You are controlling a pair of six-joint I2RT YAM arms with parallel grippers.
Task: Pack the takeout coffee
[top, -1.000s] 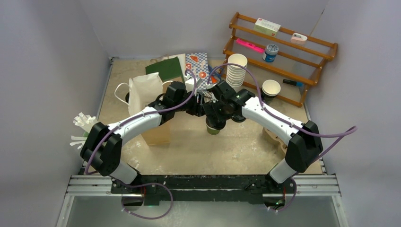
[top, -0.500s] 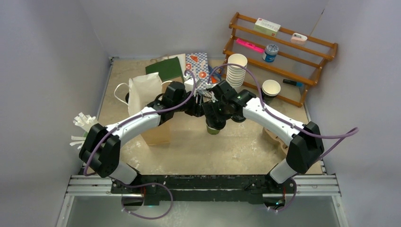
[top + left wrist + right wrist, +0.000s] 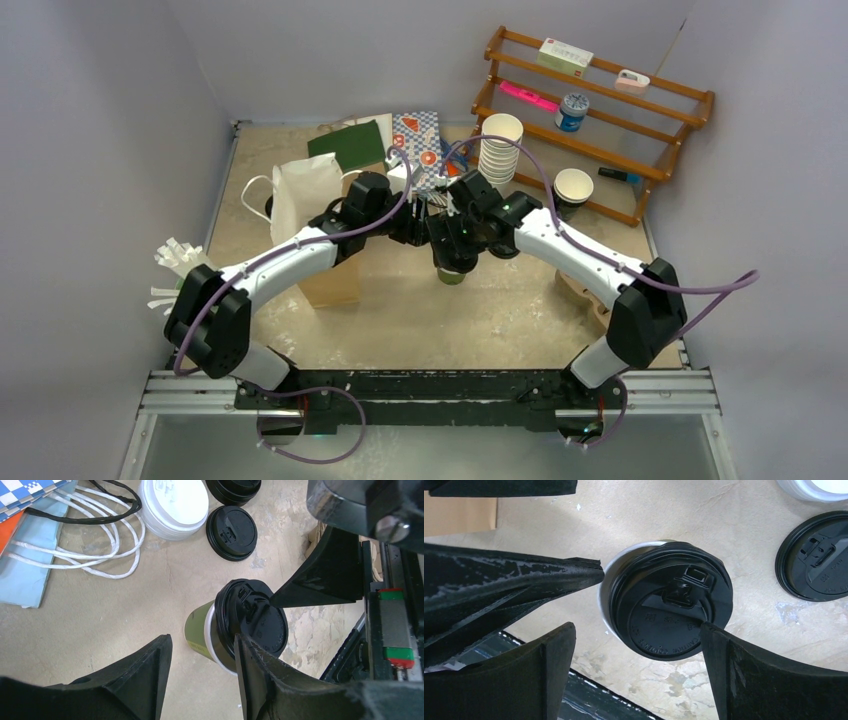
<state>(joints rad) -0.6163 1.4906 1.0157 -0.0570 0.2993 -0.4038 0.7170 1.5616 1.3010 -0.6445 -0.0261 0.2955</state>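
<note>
Enclosing the table (image 3: 420, 320) on three sides, pale lavender-grey walls (image 3: 100, 110) rise straight from its edges. The tan top is scuffed and blotched with paler patches. A wooden rack (image 3: 706, 108) stands in the far right corner. Paper bags crowd the far left-centre: white (image 3: 305, 195), brown (image 3: 335, 285), green (image 3: 350, 147) and checkered (image 3: 420, 140).

Both arms arch inward and meet mid-table. The right gripper (image 3: 634, 630) is spread wide above the green cup (image 3: 197, 630) with its black lid (image 3: 671, 607), one finger on either side. The left gripper (image 3: 200, 675) has its jaws half parted, pinching nothing, both fingertips clear of the cup. The cup stands on bare table, central.

A stack of white cups (image 3: 500, 150) and a dark lidless cup (image 3: 573, 187) sit near the rack. A loose black lid (image 3: 231, 532) lies beside a white lid (image 3: 175, 505).
</note>
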